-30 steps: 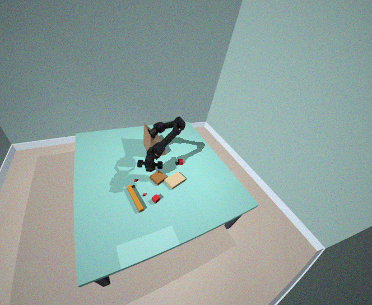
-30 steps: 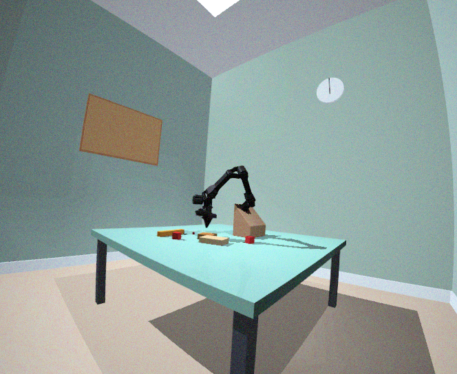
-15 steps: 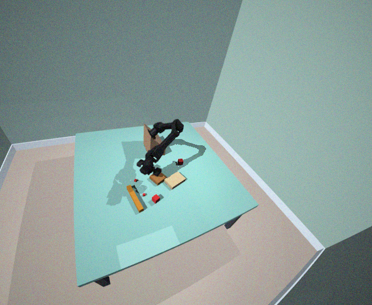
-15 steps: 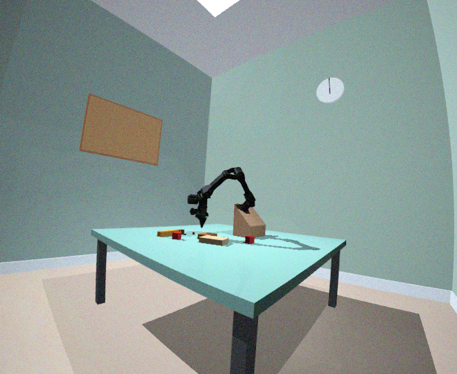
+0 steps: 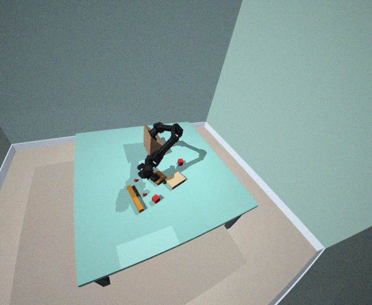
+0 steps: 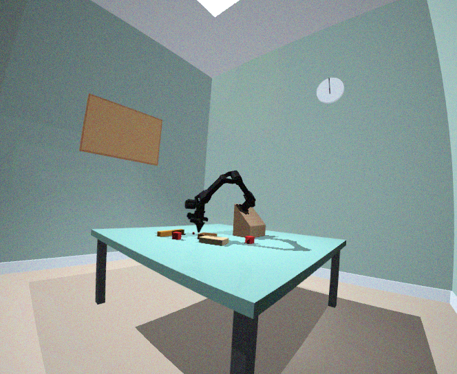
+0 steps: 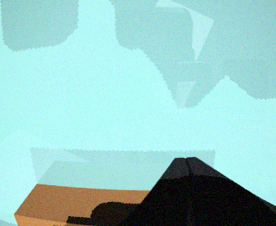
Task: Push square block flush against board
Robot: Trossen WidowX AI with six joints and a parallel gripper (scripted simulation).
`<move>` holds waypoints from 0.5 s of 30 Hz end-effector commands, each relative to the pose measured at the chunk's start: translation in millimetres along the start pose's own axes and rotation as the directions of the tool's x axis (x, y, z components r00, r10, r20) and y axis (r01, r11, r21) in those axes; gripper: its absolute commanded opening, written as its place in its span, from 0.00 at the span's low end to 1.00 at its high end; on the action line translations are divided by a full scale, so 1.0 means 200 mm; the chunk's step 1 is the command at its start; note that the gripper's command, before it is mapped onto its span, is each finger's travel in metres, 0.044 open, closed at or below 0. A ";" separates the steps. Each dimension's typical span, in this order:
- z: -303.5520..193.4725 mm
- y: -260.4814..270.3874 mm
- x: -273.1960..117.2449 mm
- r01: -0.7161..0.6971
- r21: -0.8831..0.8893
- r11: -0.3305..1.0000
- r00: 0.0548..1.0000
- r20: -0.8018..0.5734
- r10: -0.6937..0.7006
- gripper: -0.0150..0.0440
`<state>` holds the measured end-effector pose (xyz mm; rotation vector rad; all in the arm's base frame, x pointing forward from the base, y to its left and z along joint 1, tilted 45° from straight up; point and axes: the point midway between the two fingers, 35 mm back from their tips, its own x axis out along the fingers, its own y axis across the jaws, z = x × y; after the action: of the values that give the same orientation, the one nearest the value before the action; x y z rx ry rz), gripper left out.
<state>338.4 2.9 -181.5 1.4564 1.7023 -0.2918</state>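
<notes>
The flat brown square block (image 5: 160,179) (image 6: 208,234) (image 7: 83,194) lies on the table, partly hidden by my hand in the top view. A pale tan rectangular slab (image 5: 176,179) (image 6: 213,240) lies close to its right in the top view; I cannot tell whether they touch. A long, narrow orange bar (image 5: 134,197) (image 6: 168,233) lies farther left. Looks alone do not settle which of these two is the board. My gripper (image 5: 146,178) (image 6: 198,231) (image 7: 184,167) is shut and empty. It points down low near the block's edge; contact is not clear.
A red cube (image 5: 155,198) (image 6: 176,235) lies between the bar and slab, and another red cube (image 5: 180,161) (image 6: 249,239) lies behind the slab. Small red pieces lie near the bar. The brown wedge base (image 5: 153,146) (image 6: 251,225) stands behind.
</notes>
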 end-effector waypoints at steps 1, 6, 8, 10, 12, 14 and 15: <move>-0.01 -0.01 0.11 0.002 0.039 0.999 1.000 -0.012 -0.002 0.25; -0.01 -0.01 0.11 0.002 0.039 0.999 1.000 -0.012 -0.002 0.25; -0.02 -0.01 0.11 0.002 0.039 0.999 1.000 -0.012 -0.002 0.25; -0.03 0.00 0.11 0.002 0.039 0.999 1.000 -0.012 -0.002 0.25; -0.04 0.00 0.11 0.002 0.039 0.999 1.000 -0.012 -0.002 0.25; -0.05 0.00 0.11 0.002 0.039 0.999 1.000 -0.012 -0.002 0.25; -0.06 0.00 0.11 0.002 0.039 0.999 1.000 -0.012 -0.002 0.25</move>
<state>334.4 22.7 -193.6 1.4791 1.7205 -0.3229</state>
